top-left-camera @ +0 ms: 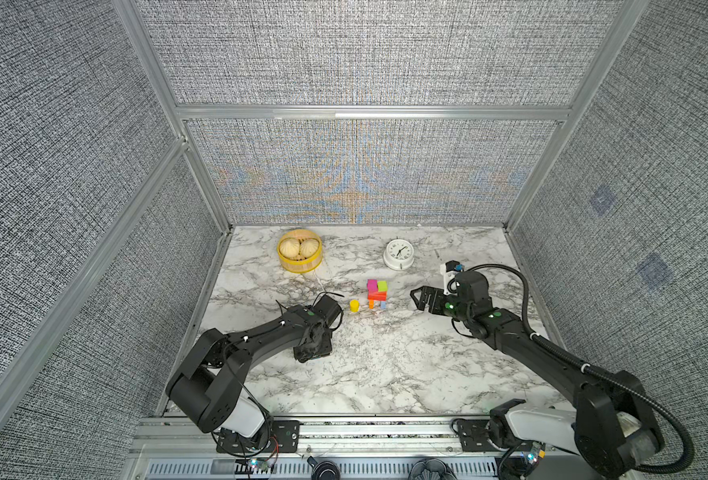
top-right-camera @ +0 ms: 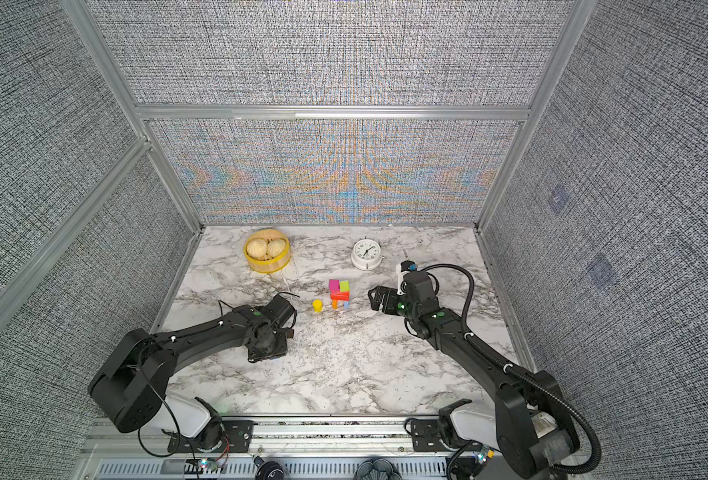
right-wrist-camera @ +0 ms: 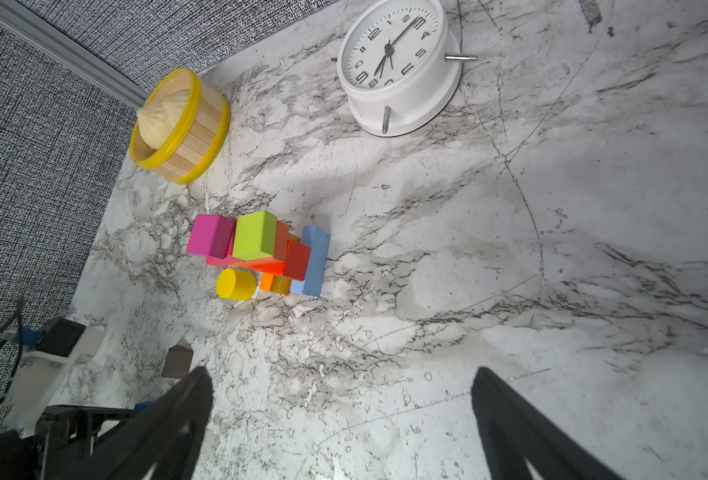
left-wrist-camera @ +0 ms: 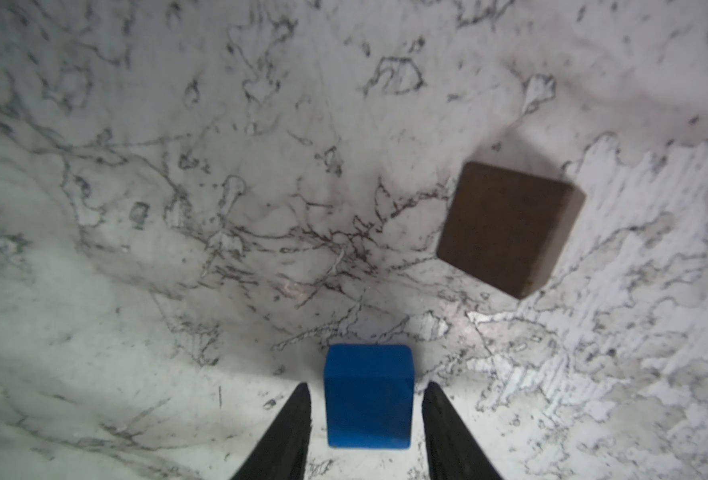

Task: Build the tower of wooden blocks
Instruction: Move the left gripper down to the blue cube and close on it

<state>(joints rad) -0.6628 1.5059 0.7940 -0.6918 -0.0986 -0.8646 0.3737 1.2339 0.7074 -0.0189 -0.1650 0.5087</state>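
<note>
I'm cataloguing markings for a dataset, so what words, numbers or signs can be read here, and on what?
"1" to "12": hour numbers on the dial of the clock, right wrist view; the "6" is hard to make out.
Same clock in both top views: numbers too small to read.
The blocks and the basket: no text visible.

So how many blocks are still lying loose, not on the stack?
3: a yellow cylinder standing just beside the tower, a blue cube between the open jaws of the left gripper, and a brown block near it. Others may be hidden.
</note>
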